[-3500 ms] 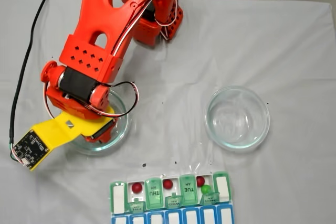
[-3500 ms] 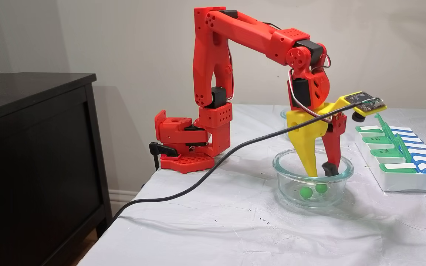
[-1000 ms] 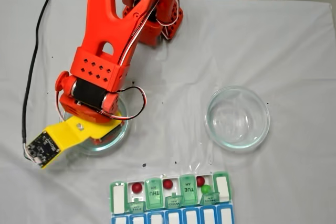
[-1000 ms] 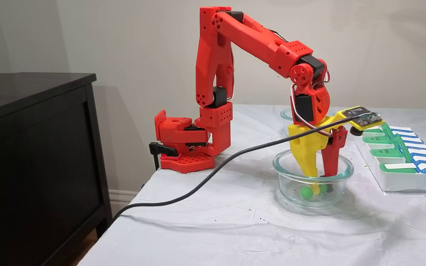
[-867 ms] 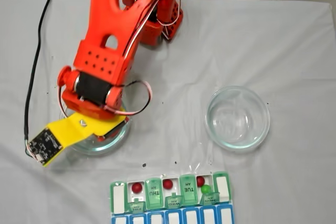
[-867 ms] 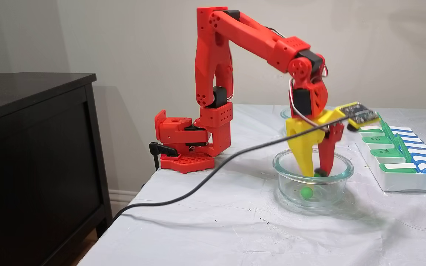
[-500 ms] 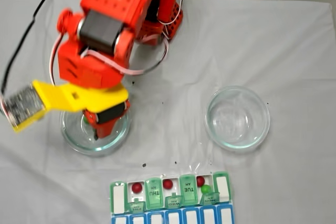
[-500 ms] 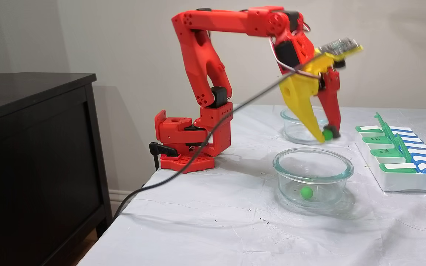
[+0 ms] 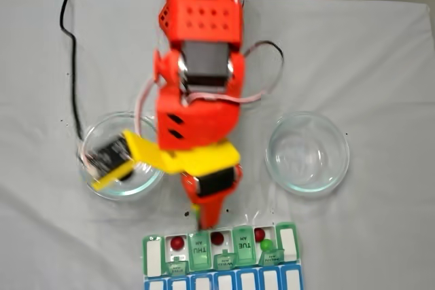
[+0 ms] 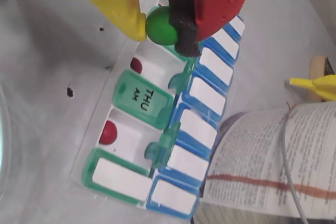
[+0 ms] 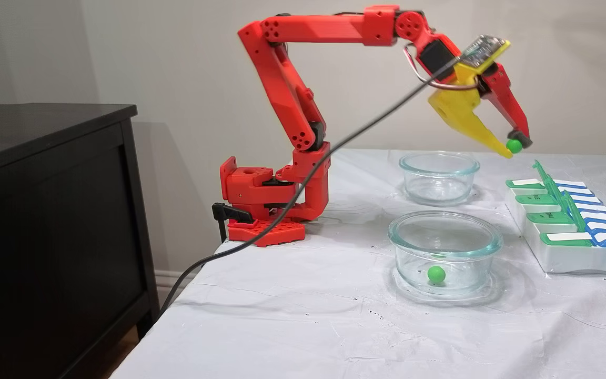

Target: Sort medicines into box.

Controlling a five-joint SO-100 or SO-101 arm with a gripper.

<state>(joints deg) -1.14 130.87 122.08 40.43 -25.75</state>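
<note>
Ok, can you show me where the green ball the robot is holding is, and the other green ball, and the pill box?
held green ball (image 10: 161,25), wrist view, its front
other green ball (image 11: 436,273), a fixed view, its middle
pill box (image 10: 140,99), wrist view, THU lid

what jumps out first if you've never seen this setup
The red arm stretches high over the white table, its hand pinching a green ball just above the pill box, in a fixed view. In the wrist view the ball hangs over the box's open compartments, two of which hold red balls. One more green ball lies in the nearer glass bowl.
</note>
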